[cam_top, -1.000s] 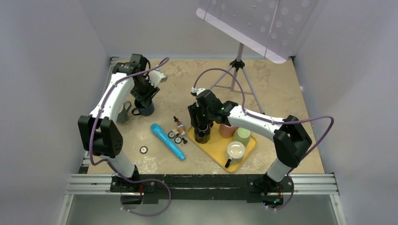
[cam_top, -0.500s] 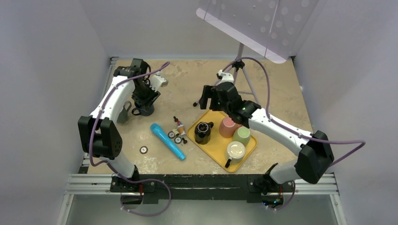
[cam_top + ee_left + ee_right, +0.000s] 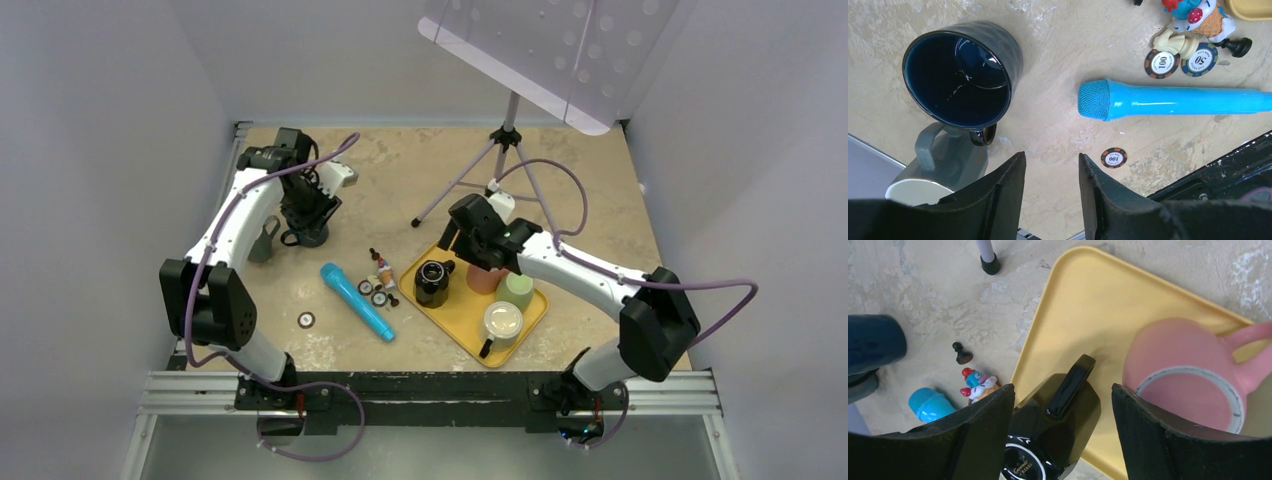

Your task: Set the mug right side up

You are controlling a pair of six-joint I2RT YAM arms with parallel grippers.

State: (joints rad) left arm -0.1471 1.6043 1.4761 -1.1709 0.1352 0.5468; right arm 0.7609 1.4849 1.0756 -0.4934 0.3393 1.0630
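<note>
A black mug (image 3: 432, 283) stands on the near-left part of the yellow tray (image 3: 462, 325), handle to the back right. In the right wrist view its (image 3: 1058, 425) upward face shows a white ring with lettering. My right gripper (image 3: 463, 238) is open and empty just behind and above it; in its wrist view (image 3: 1063, 387) the jaws stand apart either side of the handle without touching. A pink mug (image 3: 1188, 380), a green mug (image 3: 516, 290) and a cream mug (image 3: 502, 323) sit bottom up on the tray. My left gripper (image 3: 305, 212) is open and empty above a dark blue mug (image 3: 964, 75) that stands mouth up.
A grey mug (image 3: 943, 162) lies beside the dark blue one. A blue toy microphone (image 3: 357, 301), poker chips (image 3: 1162, 63), chess pieces (image 3: 962, 354) and a small ice-cream toy (image 3: 979, 382) lie between the arms. A tripod (image 3: 505, 150) with a tilted panel stands behind the tray.
My right gripper let go of the black mug, rose and swung back toward the tripod, then came forward to the tray's far edge. The left gripper barely moved over the dark blue mug.
</note>
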